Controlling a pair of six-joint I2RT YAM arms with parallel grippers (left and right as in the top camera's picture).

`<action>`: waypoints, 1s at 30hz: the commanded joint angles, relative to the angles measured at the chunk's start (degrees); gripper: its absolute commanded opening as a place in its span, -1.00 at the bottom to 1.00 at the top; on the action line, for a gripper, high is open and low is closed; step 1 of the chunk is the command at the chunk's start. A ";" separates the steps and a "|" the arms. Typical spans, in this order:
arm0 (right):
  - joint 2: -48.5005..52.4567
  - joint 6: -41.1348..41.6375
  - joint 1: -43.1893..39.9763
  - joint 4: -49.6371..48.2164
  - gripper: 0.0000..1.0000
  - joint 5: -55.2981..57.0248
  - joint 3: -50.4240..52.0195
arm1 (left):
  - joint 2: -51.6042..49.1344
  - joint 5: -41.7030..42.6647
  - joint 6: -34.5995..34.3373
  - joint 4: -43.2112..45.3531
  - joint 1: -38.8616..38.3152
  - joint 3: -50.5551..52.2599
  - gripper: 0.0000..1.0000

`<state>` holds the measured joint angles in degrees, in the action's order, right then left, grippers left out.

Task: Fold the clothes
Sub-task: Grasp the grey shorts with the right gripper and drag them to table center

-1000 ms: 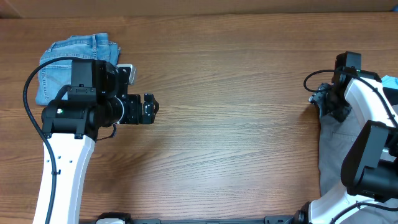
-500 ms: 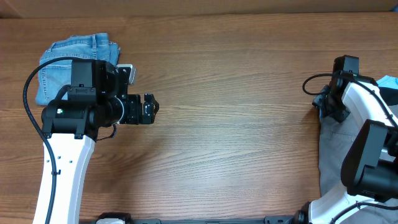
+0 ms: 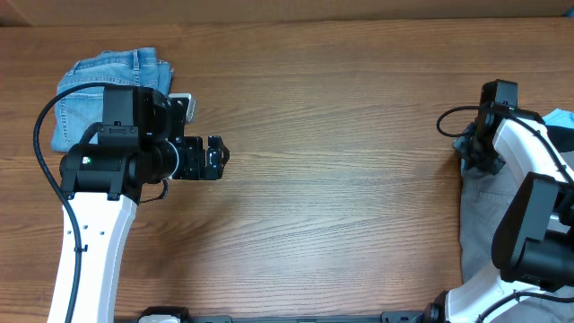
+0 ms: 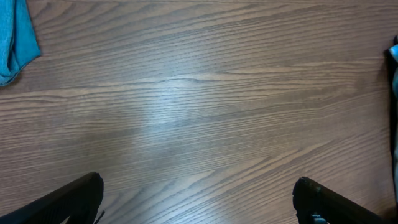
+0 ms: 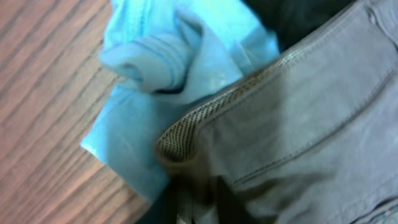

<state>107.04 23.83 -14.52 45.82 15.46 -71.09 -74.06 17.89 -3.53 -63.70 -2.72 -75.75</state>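
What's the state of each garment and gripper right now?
grey shorts: spread out, not folded.
light-blue garment: crumpled, partly under the grey shorts.
denim garment: compact bundle, looks folded.
left gripper: fingers wide open, holding nothing.
right gripper: at the edge of the grey shorts; nearly shut and closing.

Your overhead view is filled by a brown wooden table (image 3: 341, 179), its grain running left to right. A narrow pale beige strip (image 3: 287, 7) lines its far edge. In your left wrist view, a soft whitish sheen (image 4: 155, 118) of light lies on the wood.
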 commanded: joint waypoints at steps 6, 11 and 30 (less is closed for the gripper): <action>-1.16 0.02 -0.02 2.27 -0.92 1.44 -3.32 | -0.20 1.03 -0.72 -0.79 -0.31 -1.36 1.00; -5.29 0.00 0.48 10.19 -0.92 1.36 -12.55 | -0.20 1.01 -0.72 -0.74 -0.31 -1.36 0.99; -14.67 -4.79 30.91 14.93 -0.92 -13.03 -28.39 | -0.13 1.03 -0.76 -1.25 -0.28 -2.62 1.00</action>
<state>92.66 19.84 9.80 61.69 5.52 -98.35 -74.06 17.89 -3.53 -64.79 -2.72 -75.94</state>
